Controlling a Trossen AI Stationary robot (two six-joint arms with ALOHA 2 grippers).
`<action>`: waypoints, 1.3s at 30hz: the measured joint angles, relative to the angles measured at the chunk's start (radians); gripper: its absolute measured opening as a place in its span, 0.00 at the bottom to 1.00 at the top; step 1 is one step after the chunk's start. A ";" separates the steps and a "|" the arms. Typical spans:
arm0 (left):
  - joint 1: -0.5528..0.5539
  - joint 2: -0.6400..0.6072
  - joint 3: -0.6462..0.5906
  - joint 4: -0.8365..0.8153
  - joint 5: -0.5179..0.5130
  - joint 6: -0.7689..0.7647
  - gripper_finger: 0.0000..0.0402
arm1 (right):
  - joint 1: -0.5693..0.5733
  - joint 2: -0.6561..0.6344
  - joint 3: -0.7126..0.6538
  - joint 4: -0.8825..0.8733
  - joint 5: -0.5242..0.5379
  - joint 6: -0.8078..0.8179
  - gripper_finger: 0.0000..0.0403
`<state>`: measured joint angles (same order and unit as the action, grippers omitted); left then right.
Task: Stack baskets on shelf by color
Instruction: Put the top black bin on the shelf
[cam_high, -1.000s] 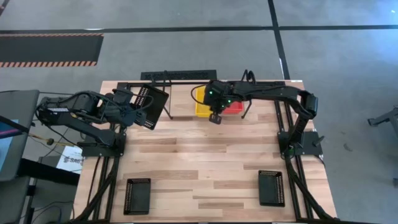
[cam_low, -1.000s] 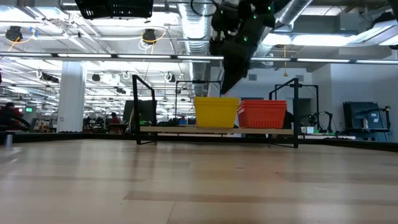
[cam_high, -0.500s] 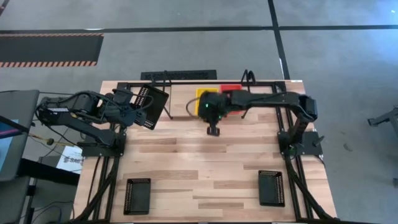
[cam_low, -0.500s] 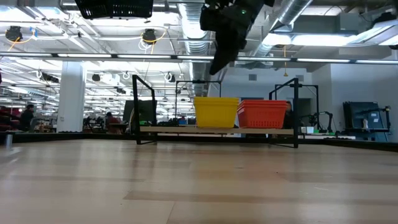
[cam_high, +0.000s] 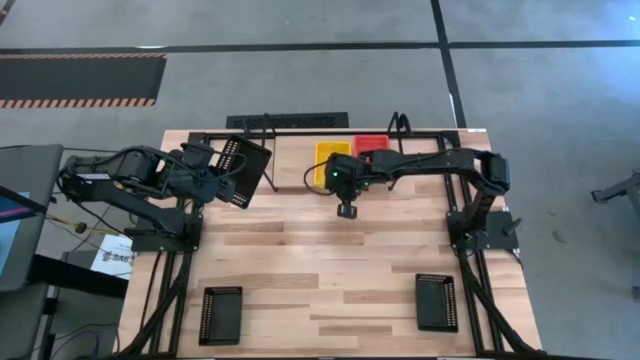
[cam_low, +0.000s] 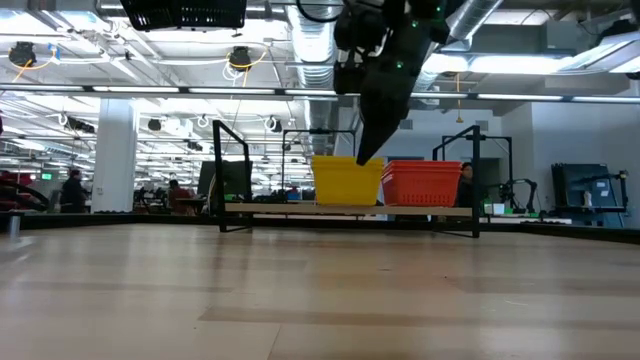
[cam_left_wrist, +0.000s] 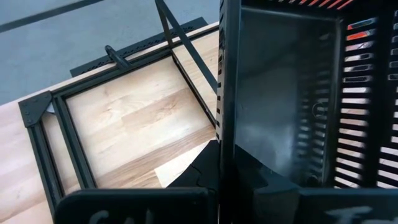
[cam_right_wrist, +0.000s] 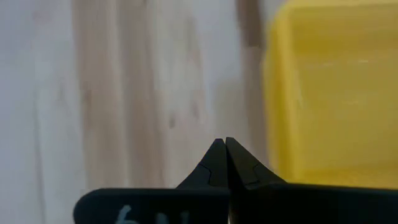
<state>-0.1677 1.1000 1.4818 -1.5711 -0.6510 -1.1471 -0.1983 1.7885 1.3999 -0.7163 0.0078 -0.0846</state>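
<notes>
Fingertips of the right gripper meet, empty, near the yellow slotted plastic basket on the black rod shelf at the bench's far edge; left gripper clamps a black mesh basket, likely for shelving.

Big open industrial hall back there. Ceiling's all exposed silver ducts, pipes and long strip lights, with a white column at the left. A few people are standing way off in the distance. The floor's grey concrete, with a black-and-orange hazard stripe.
</notes>
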 joint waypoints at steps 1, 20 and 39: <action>0.000 0.000 0.000 0.000 0.000 0.000 0.00 | -0.006 0.000 -0.001 0.007 0.000 -0.006 0.00; 0.000 0.000 0.000 0.000 0.013 -0.006 0.00 | -0.106 0.000 0.000 0.055 -0.002 -0.062 0.00; 0.103 0.199 -0.001 0.268 0.085 -0.034 0.00 | 0.079 -0.284 0.143 -0.212 0.268 -0.009 0.00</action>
<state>-0.0642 1.2989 1.4811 -1.3033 -0.5659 -1.1806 -0.1194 1.5041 1.5424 -0.9282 0.2760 -0.0940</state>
